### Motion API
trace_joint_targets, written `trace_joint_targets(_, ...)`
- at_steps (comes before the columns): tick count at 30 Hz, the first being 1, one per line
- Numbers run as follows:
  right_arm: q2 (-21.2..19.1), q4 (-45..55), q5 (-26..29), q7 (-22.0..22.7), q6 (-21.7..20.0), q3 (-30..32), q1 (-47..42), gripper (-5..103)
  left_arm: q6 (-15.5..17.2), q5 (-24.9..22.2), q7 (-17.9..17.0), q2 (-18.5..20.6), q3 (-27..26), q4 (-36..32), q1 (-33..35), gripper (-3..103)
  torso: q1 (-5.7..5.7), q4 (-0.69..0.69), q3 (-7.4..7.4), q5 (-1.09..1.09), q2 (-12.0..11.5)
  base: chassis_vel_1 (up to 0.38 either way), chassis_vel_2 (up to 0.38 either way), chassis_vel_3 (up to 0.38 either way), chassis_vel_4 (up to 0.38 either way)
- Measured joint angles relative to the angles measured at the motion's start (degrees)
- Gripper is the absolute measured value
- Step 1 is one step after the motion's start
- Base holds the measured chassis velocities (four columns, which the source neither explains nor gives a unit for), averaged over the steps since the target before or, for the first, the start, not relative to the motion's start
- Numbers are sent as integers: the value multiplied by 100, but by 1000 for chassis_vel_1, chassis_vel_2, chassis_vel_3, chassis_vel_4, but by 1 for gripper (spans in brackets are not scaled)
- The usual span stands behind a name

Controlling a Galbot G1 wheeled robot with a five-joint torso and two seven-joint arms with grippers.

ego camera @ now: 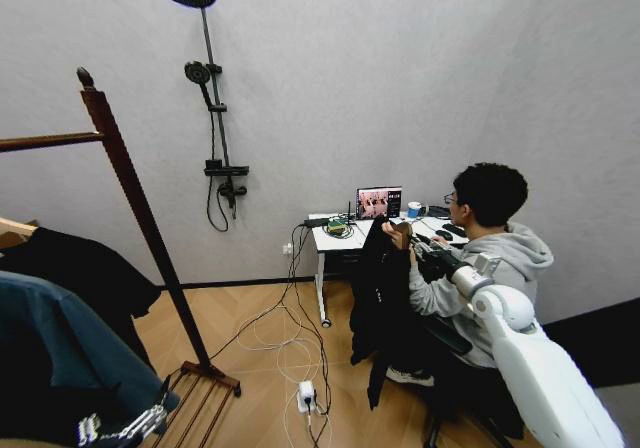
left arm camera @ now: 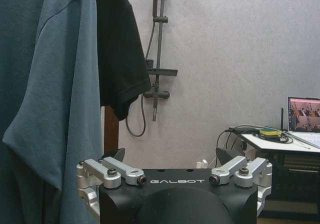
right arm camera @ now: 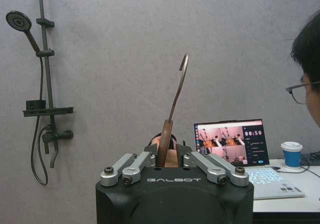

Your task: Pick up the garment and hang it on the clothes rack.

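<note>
Right gripper is closing on hanger w/ black garment at 3 o'clock. It could slip off if swung. Clothes rack at 9; left gripper is spread wide.

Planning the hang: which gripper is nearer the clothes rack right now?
Left. The left gripper sits low beside the clothes rack, by its base shelf. The right gripper is extended far across the room, closing on the hanger holding the black garment.
</note>
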Motion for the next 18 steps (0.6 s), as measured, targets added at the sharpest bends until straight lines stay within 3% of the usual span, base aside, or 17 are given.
trace_joint_targets(2, -9, 28, 7, 4, 50, 49, -126, 10, 0, 0, 0, 0, 0, 0, 0, 100, 0, -1, 0, 0, 0, 0, 0, 0, 0)
trace_joint_targets(4, -9, 56, 9, 3, 73, 63, -184, 7, 0, 0, 0, 0, 0, 0, 0, 100, 0, 0, 0, 1, 0, 0, 0, 0, 0)
trace_joint_targets(18, 75, 956, -51, 110, 89, 179, -733, 7, 0, 0, 1, 0, 0, 0, 0, 100, 0, -2, 0, 1, 0, 10, 12, 12, 10)
